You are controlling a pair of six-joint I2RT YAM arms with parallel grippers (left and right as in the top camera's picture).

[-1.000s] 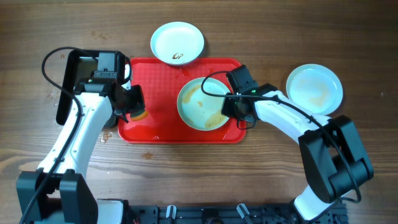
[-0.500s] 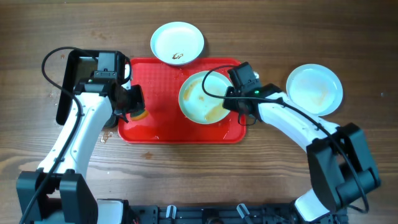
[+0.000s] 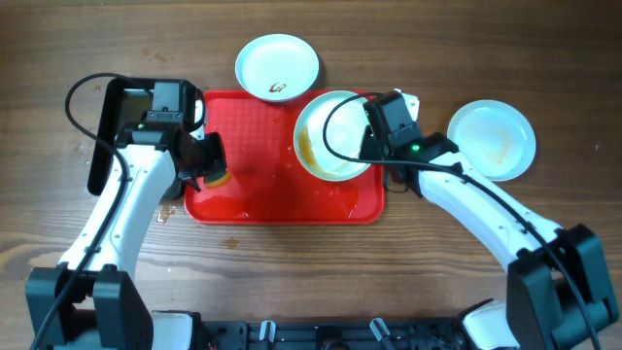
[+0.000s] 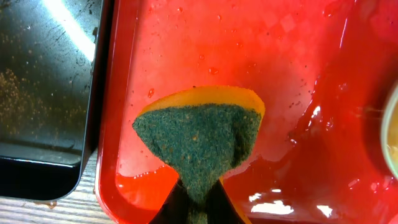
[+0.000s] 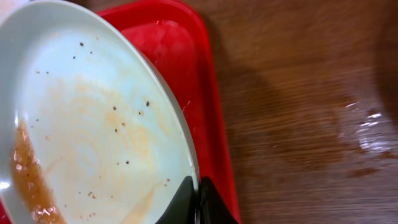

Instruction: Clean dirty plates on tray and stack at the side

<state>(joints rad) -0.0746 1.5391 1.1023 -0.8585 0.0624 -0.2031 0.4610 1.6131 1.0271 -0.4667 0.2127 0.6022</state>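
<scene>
1. Three plates showed: one was gripped and two lay on the counter (image 3: 437, 253).
2. The right fingers (image 5: 194, 200) were clenched on the rim of the held plate (image 3: 335, 134), pinching its right edge. In the wrist view it spread ahead and to the left of them.
3. That plate carried an orange-brown sauce smear along one side, faint streaks across the middle and scattered dark specks.
4. It sat over the right end of the tray (image 3: 253, 199), overlapping the far right corner. Whether it touched the tray, I could not tell.
5. The left fingers (image 4: 198, 204) were clenched on a sponge (image 4: 199, 140). Its green scouring face was toward the wrist camera, with a yellow layer along its far edge.
6. The sponge fanned out just ahead of those fingertips, over the tray's wet left end, where drops and puddles glistened.
7. A black pan (image 4: 43, 93) lay to the left of the left fingers, just beside the tray's rim. Its floor was wet and flecked with crumbs.
8. The smudged plate (image 3: 277, 67) rested against the tray's far rim, ahead and to the left of the right fingers, with a small dark mark near its near edge.
9. The third plate (image 3: 491, 139) lay on the counter to the right of the right fingers, apart from the tray, with a faint tan film inside.
</scene>
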